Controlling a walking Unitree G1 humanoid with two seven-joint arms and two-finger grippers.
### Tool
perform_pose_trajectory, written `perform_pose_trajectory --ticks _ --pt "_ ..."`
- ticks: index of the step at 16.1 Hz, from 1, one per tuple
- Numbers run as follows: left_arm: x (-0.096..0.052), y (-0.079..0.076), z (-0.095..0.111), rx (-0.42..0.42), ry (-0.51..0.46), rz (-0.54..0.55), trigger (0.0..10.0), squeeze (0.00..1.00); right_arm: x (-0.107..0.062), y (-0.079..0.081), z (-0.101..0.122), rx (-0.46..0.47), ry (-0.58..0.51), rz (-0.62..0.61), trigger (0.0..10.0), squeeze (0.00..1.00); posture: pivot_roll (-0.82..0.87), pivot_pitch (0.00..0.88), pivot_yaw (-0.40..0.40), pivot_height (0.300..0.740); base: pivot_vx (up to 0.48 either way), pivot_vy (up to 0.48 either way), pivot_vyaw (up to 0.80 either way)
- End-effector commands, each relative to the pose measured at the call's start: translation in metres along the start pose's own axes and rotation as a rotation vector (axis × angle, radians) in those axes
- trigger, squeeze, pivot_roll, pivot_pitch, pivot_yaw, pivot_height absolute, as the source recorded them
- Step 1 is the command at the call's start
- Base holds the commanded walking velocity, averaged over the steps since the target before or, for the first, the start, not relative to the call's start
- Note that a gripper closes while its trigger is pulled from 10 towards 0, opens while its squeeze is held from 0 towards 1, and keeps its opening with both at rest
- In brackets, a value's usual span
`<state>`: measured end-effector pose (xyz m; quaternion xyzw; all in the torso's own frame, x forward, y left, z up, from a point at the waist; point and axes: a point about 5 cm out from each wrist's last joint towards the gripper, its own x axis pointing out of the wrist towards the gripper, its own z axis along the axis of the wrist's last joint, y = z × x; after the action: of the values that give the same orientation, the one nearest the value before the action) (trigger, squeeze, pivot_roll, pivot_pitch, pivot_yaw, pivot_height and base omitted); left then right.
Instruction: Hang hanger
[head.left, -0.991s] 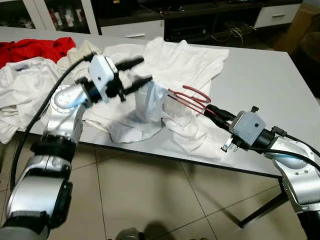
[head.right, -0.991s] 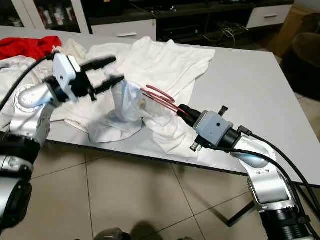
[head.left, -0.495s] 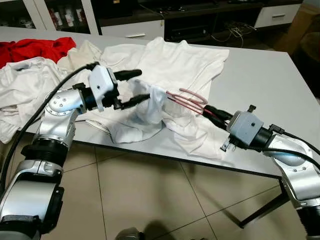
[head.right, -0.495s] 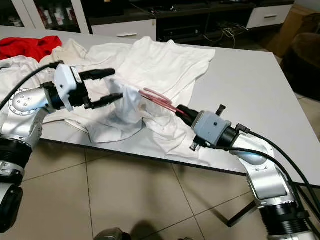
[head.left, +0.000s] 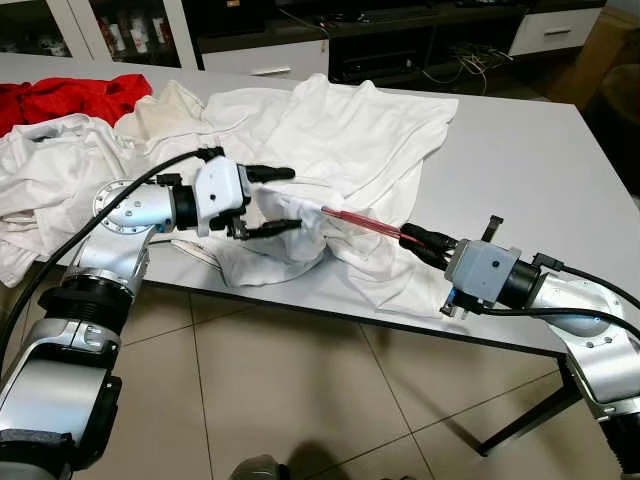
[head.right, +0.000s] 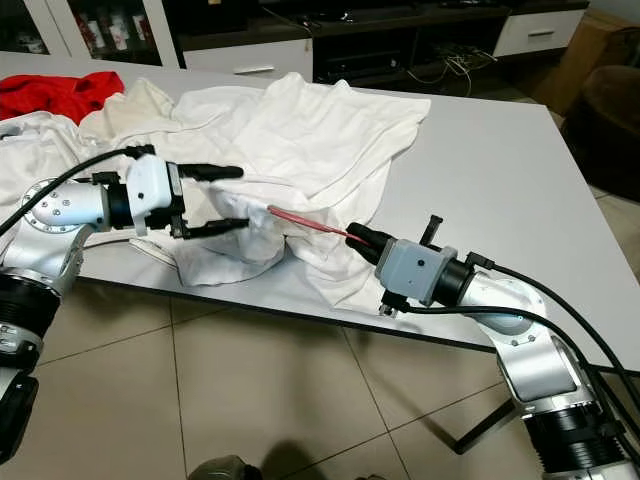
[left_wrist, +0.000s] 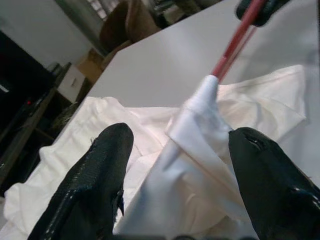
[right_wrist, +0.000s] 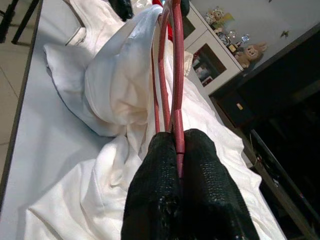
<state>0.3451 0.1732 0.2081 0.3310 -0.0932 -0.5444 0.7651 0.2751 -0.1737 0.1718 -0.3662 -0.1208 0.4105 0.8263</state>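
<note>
Left eye view | grey table (head.left: 520, 150), tiled floor (head.left: 300, 400) | right gripper (head.left: 412, 238) pinching red hanger (head.left: 362, 221) | left gripper (head.left: 280, 200) spread

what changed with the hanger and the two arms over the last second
The right end effector rolled the red hanger, turning its loops edge-on. The left end effector dropped lower, open around the fabric. The right grip stayed shut on the hanger.
</note>
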Motion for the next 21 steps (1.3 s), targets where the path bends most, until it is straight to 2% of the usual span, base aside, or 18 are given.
perform_pose_trajectory --ticks 1,5,9,13,14,21 --pt "-0.001 0.006 0.009 0.061 0.01 -0.039 10.0 0.0 -0.001 -0.006 0.001 -0.036 0.001 -0.002 10.0 0.0 0.13 0.0 0.035 0.74 0.0 0.0 0.0" --pt "-0.002 0.004 0.007 0.085 0.051 -0.088 10.0 0.0 0.002 -0.003 0.006 -0.061 -0.024 0.04 10.0 0.0 0.14 0.0 0.031 0.74 0.0 0.0 0.0" --pt "0.001 0.006 0.005 0.129 0.08 -0.064 10.0 0.0 0.007 0.01 0.01 -0.101 -0.035 0.108 10.0 0.0 0.14 0.0 0.031 0.74 0.0 0.0 0.0" --pt "0.004 0.005 0.006 0.14 0.07 -0.085 9.8 0.0 0.007 0.005 0.013 -0.094 -0.049 0.09 10.0 0.0 0.13 0.0 0.03 0.74 0.0 0.0 0.0" --pt "0.005 0.004 0.006 0.143 0.07 -0.093 10.0 0.0 0.006 0.003 0.011 -0.095 -0.037 0.082 10.0 0.0 0.13 0.0 0.03 0.74 0.0 0.0 0.0" --pt "0.005 0.0 0.008 0.161 0.078 -0.161 10.0 0.0 0.004 -0.001 0.009 -0.121 -0.025 0.079 10.0 0.0 0.13 0.0 0.03 0.74 0.0 0.0 0.0"
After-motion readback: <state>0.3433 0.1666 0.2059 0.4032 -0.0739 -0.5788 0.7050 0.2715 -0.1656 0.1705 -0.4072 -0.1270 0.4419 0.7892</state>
